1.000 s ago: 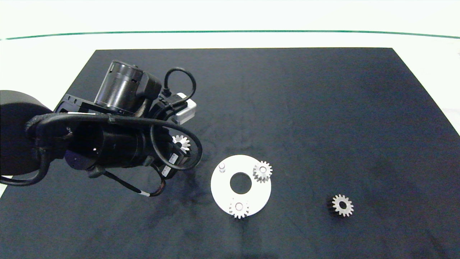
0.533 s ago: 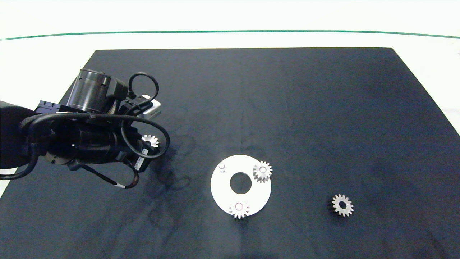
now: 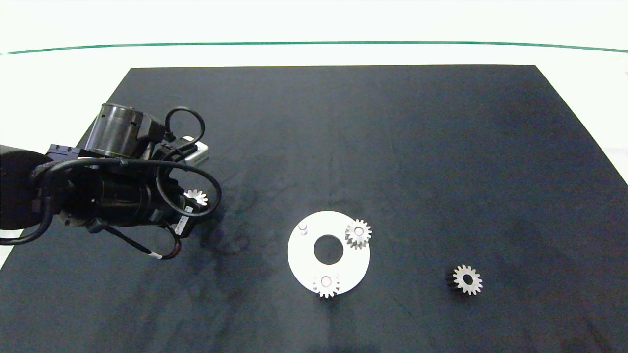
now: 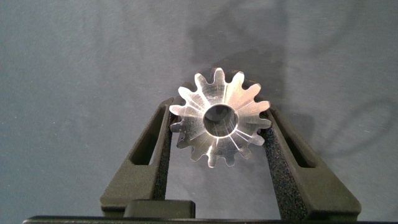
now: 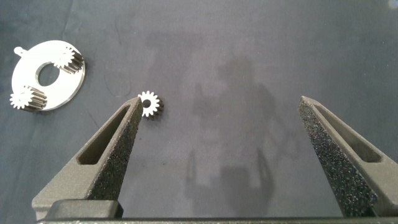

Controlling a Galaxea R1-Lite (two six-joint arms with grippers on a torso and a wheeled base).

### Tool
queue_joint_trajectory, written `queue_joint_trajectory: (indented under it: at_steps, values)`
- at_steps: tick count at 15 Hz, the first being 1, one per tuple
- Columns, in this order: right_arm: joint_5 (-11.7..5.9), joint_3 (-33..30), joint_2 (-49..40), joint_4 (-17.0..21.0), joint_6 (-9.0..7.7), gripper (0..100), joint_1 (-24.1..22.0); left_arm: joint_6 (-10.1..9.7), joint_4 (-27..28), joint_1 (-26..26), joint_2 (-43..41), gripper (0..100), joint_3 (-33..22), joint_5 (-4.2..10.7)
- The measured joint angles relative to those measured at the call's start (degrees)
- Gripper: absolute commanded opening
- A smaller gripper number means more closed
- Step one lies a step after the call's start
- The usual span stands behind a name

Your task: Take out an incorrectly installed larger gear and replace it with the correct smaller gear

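Far left of the table (image 3: 314, 54): the left pincer (image 4: 219, 134) hangs above the dark mat (image 3: 392, 147), its two fingers (image 4: 152, 146) clamped on the rim of the larger gear (image 4: 219, 118). Centre: a white disc (image 3: 301, 257) carries two small gears (image 3: 358, 233) and a bare peg (image 3: 302, 227). Right: the smaller gear (image 3: 467, 280) lies alone on the mat. The right pincer (image 5: 221, 121), seen only from its own wrist, stands wide apart and holds nothing.
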Motion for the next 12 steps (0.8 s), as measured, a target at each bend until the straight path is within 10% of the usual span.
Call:
queue_joint_trajectory:
  at_steps: [1, 12]
  values:
    - [0.0, 0.0, 0.0, -0.07, 0.0, 100, 0.0, 0.04, -0.05, 0.55, 0.26, 100, 0.26, -0.3]
    - [0.23, 0.45, 1.73, 0.0, -0.66, 100, 0.1, -0.05, 2.89, 0.55, -6.58, 100, -0.8, -4.24]
